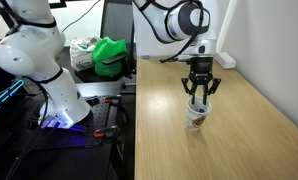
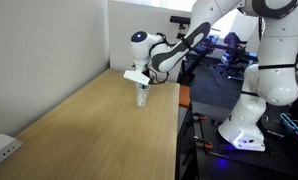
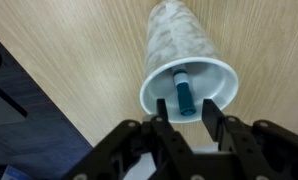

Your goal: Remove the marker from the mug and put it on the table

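Observation:
The white mug [image 3: 184, 45] with a greenish-brown pattern stands on the light wood table [image 3: 69, 50]. It also shows in both exterior views [image 1: 196, 118] [image 2: 142, 97]. The dark greenish marker [image 3: 182, 92] stands inside the mug with its top end poking up at the rim. My gripper [image 3: 189, 122] is open right above the mug's mouth, one finger on each side of the marker's top, with gaps to both. It hangs straight over the mug in both exterior views [image 1: 198, 92] [image 2: 140, 80].
A dark desk with a green object [image 1: 111, 52] behind it lies beside the table. My own white robot arm [image 1: 44, 60] stands on that side, also seen in an exterior view [image 2: 264, 70]. A wall runs along the table's other long edge, with a power strip [image 2: 1, 150].

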Tool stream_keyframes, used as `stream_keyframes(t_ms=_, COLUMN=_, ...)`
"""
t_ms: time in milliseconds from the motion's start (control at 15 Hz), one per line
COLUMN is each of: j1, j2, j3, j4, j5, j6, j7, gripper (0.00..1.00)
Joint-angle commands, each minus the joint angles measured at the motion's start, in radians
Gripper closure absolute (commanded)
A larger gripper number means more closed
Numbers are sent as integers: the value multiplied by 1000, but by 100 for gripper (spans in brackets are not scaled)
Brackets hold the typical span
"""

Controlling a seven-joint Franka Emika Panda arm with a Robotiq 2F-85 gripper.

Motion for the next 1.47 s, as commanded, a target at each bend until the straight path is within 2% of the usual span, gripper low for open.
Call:
stream_keyframes(t_ms=0, j1=23, j2=24, j3=-21, j4=38, j5=2, j6=-32, j7=-33, gripper=58)
stream_keyframes(t_ms=467, j1=28, j2=46, j3=-25, j4=60, j5=5, j6=-35, j7=-34, gripper=63)
stream_keyframes(t_ms=867, j1=36, j2=74, j3=-39, j4=83, j5=4, j6=-41, j7=-33, gripper=60)
stream_keyframes(t_ms=1400, j1=38, j2=110, j3=-45, j4=113, j5=12, j6=-56, j7=-39, gripper=62)
